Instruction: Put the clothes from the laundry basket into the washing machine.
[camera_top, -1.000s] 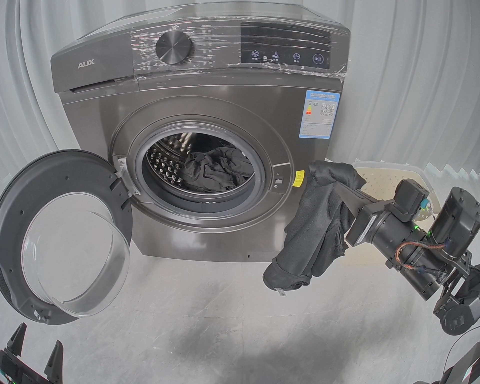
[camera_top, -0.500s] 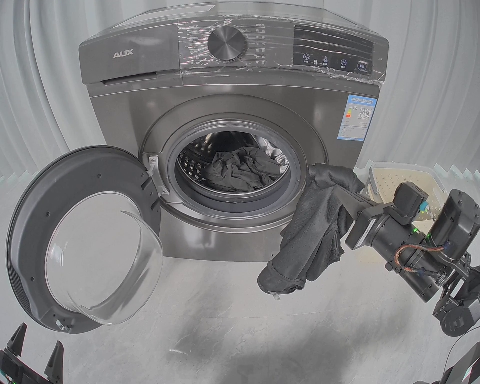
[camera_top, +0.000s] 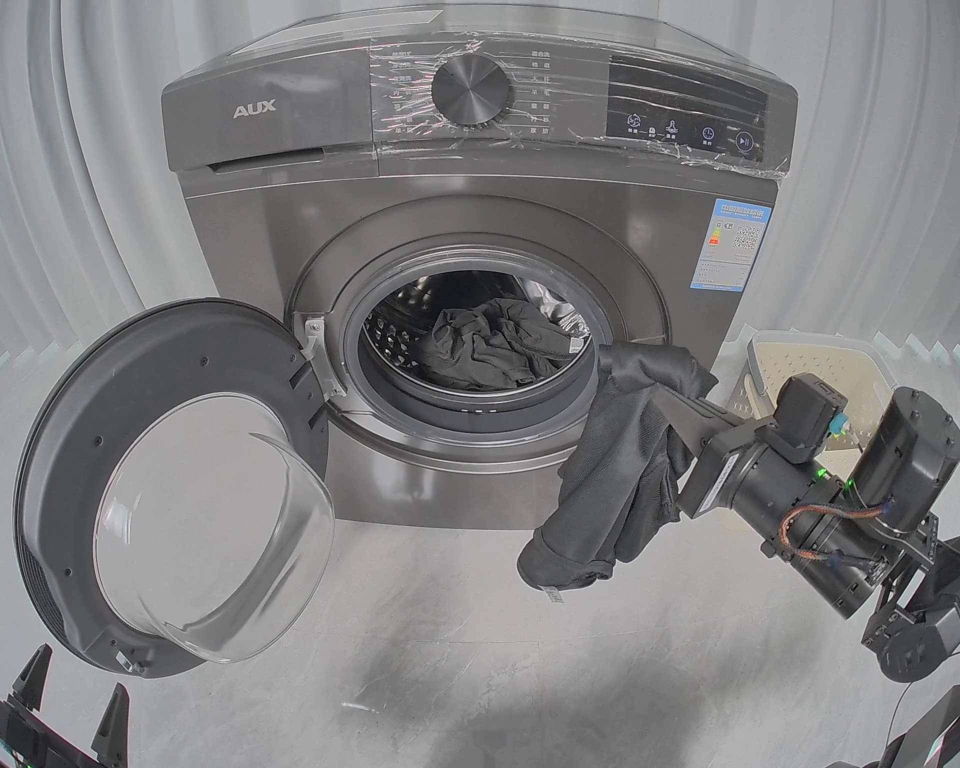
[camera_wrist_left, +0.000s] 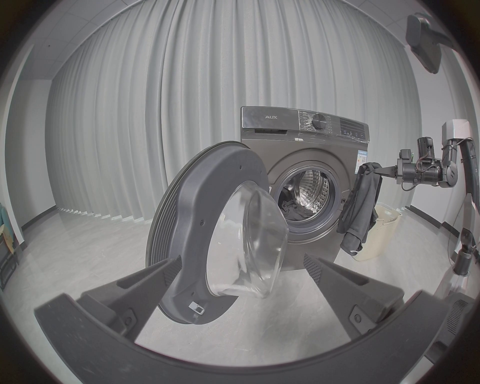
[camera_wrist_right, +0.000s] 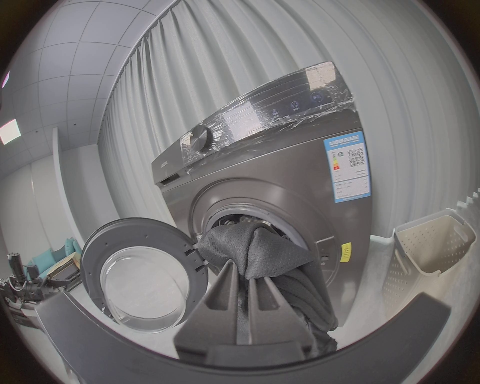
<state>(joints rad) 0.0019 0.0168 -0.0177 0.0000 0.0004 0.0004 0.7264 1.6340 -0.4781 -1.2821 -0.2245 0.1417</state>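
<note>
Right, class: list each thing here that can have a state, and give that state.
Washing machine door: swung fully open.
Drum: holds dark clothes.
Dark garment: hanging, gripped, not yet in the drum.
Right gripper: fingers shut on the dark garment.
Left gripper: fingers open, empty.
Laundry basket: upright, no clothes visible inside.

The head camera sits high and looks forward and down at the washing machine from close by. The left wrist camera sits low behind the left tool. It faces past that tool's spread fingers at the open door just ahead, with the machine farther beyond. The right wrist camera looks along the right tool, with the machine's front near and straight ahead of it. All three views share the machine's front, the door and the dark garment pinched in the right tool.
</note>
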